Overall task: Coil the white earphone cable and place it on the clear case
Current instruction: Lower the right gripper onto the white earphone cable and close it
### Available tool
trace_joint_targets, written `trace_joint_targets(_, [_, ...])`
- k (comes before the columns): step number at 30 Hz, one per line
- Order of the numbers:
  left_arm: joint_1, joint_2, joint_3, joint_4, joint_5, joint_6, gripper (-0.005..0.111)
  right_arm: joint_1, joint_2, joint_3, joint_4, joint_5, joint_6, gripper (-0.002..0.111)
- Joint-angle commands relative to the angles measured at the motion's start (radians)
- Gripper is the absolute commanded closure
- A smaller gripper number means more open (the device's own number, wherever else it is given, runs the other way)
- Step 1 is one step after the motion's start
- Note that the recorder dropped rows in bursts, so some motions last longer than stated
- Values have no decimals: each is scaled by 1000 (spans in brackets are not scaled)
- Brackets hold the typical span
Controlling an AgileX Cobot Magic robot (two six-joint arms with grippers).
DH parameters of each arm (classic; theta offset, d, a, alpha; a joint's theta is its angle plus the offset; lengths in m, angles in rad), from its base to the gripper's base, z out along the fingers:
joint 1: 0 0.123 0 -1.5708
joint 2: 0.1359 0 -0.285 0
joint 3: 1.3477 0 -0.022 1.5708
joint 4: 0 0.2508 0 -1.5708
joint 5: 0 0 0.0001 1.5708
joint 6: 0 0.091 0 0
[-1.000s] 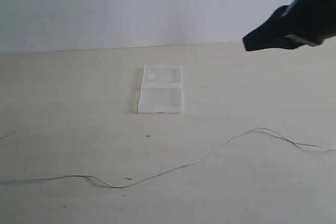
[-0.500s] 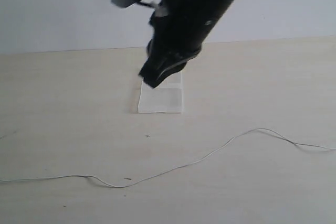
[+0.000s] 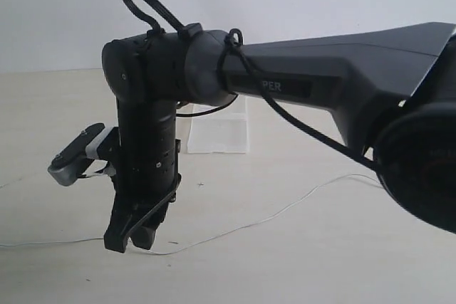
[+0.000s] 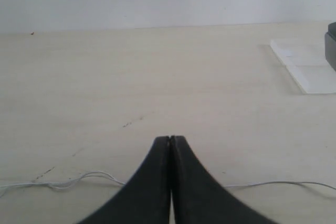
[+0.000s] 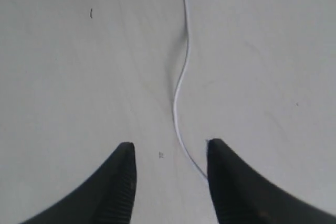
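The white earphone cable lies stretched in a long wavy line across the front of the table. My right gripper has reached across to the left and points down just above the cable, open. In the right wrist view the cable runs between the spread fingers of the right gripper, close to one fingertip. The clear case lies flat at mid-table, partly hidden behind the right arm. My left gripper is shut on nothing, well above the table, with the cable passing behind its fingers and the case farther off.
The right arm's long dark link spans the scene from the right edge and covers part of the case. A grey camera block juts from its wrist. A white wall stands behind the light wooden table.
The right arm swung from the upper right, across the case, down to the front left over the cable. The cable and case have not moved.
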Motion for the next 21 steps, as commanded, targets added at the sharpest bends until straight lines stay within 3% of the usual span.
trace_joint_targets(1, [3,-7,0,3,-6,-4,107,0,10,-11,18,-9,8,60])
trace_joint_targets(21, [3,-7,0,3,-6,-4,107,0,69,-11,49,-180,34,59])
